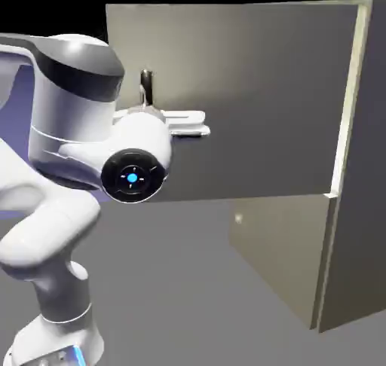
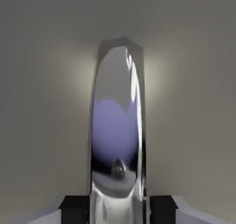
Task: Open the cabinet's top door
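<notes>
Gripper [image 2: 118, 209] jaws pinch the shiny handle [image 2: 117, 126] in the hand view: its two dark fingertips [image 2: 73, 209] sit at the bottom edge, one on each side of the polished bar, which fills the gap between them and rises up the middle of the picture, mirroring a violet patch. Flat beige panel lies behind the handle on both sides.

In the exterior view, the white arm [image 1: 68, 169] stands left of the cabinet [image 1: 358, 206], its round wrist joint with a blue light turned toward the camera. Just right of the wrist, the top door [image 1: 249, 93] is swung outward from the cabinet, hinged along the cabinet's front edge. The dark handle [image 1: 146, 86] shows at the door's free end, just above the wrist. Below the top door, the shorter lower door [image 1: 279, 259] lies flush with the cabinet front.
</notes>
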Robot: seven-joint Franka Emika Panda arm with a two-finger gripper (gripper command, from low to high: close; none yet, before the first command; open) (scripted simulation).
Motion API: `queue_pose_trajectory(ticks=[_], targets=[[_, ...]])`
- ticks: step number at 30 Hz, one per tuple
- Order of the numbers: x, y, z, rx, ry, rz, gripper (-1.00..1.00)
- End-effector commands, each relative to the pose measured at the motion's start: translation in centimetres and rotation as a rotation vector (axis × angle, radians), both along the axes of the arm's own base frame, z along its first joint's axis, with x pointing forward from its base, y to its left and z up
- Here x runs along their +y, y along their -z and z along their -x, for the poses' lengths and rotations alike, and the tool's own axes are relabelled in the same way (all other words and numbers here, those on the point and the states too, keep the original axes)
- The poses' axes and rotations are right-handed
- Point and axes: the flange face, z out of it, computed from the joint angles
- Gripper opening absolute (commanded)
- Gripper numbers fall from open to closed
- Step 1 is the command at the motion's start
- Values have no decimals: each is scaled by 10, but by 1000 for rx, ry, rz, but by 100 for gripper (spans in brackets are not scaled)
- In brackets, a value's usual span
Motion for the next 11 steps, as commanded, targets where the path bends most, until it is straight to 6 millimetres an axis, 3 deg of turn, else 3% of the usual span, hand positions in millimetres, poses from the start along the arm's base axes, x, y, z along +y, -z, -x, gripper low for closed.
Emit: queue_pose_trajectory(ticks=[1, 11], targets=[[-9, 0, -1, 0, -23, 0, -100], [-88, 0, -18, 0, -223, 0, -100]])
